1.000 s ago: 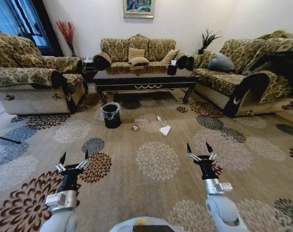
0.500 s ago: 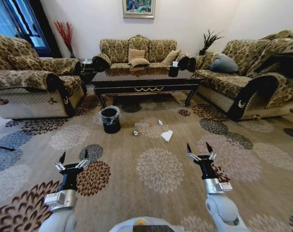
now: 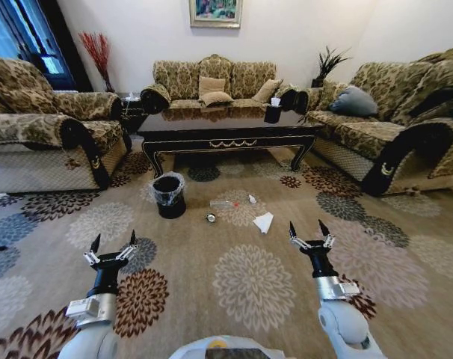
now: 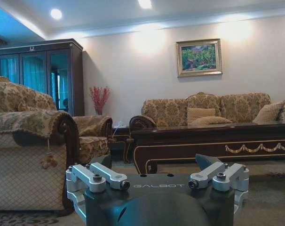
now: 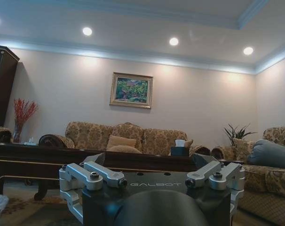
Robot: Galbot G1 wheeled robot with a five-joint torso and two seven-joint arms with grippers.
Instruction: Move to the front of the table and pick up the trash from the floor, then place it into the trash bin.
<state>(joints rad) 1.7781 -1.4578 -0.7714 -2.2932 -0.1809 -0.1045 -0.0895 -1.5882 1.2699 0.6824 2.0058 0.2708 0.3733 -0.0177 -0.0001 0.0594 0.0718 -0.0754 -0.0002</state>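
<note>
Nearest the robot, the left pincer (image 3: 113, 244) and the right pincer (image 3: 309, 232) hang side by side low over the patterned carpet (image 3: 245, 277), each with its fingers spread open and holding nothing. Ahead of them lies a broad stretch of bare carpet. Past that sits the trash: a white folded paper (image 3: 264, 222), a tiny dark round piece (image 3: 210, 218), a clear bottle (image 3: 224, 203) and a small white scrap (image 3: 252, 199), all loosely grouped on the floor. Left of them, apart, the trash bin (image 3: 169, 195) stands upright just before the coffee table (image 3: 226, 133). Sofas close in the room on the left, right and far side.
</note>
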